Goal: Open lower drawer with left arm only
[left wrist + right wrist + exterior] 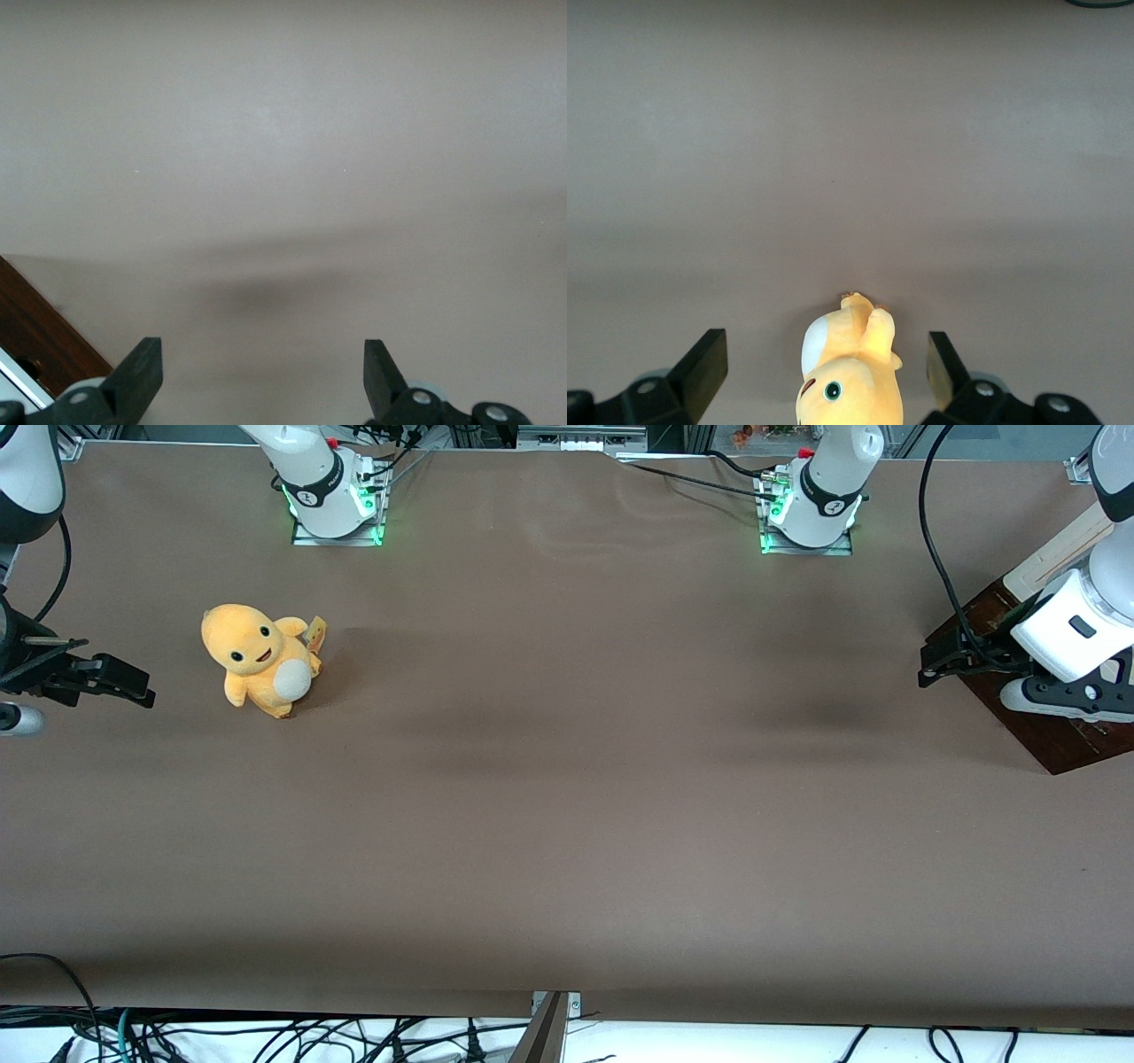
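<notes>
A dark brown wooden drawer unit (1050,735) stands at the working arm's end of the table, partly covered by the left arm (1076,633). In the left wrist view a corner of the lower drawer's dark brown front (40,332) with a strip of its white bar handle (16,379) shows beside one fingertip. My gripper (932,664) hangs over bare table just beside the unit, on the side toward the parked arm. It is open (263,350), the fingers wide apart with only the table between them, touching nothing.
A cream wooden panel (1063,549) leans at the unit, farther from the front camera. An orange plush toy (259,657) sits toward the parked arm's end. The brown table cover (567,779) stretches between them. Cables lie along the front edge.
</notes>
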Robot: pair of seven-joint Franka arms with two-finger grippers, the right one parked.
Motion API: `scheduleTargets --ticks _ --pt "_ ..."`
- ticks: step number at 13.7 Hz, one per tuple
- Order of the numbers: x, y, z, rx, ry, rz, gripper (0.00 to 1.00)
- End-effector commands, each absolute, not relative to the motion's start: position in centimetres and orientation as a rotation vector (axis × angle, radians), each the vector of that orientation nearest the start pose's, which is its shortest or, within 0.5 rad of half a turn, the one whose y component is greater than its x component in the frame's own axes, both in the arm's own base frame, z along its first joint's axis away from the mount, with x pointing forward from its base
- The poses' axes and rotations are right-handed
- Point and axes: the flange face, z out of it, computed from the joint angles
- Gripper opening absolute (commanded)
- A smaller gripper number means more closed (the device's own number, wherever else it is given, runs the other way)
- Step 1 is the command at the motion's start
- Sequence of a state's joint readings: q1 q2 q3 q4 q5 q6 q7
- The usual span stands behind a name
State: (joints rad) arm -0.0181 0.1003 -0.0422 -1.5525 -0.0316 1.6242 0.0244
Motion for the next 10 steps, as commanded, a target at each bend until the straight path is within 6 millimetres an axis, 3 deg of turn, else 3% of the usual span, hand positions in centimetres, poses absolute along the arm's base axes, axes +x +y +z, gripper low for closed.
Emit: scheduleTargets --ticks 1,6,10 --pt "59.2 -3.8 58.1 -3.175 0.16 0.066 1.0" --pt "60.3 -3.5 55.3 -3.188 0.143 0.142 1.0" --pt "60.5 -3.3 55.6 -3.192 0.138 0.13 1.0"
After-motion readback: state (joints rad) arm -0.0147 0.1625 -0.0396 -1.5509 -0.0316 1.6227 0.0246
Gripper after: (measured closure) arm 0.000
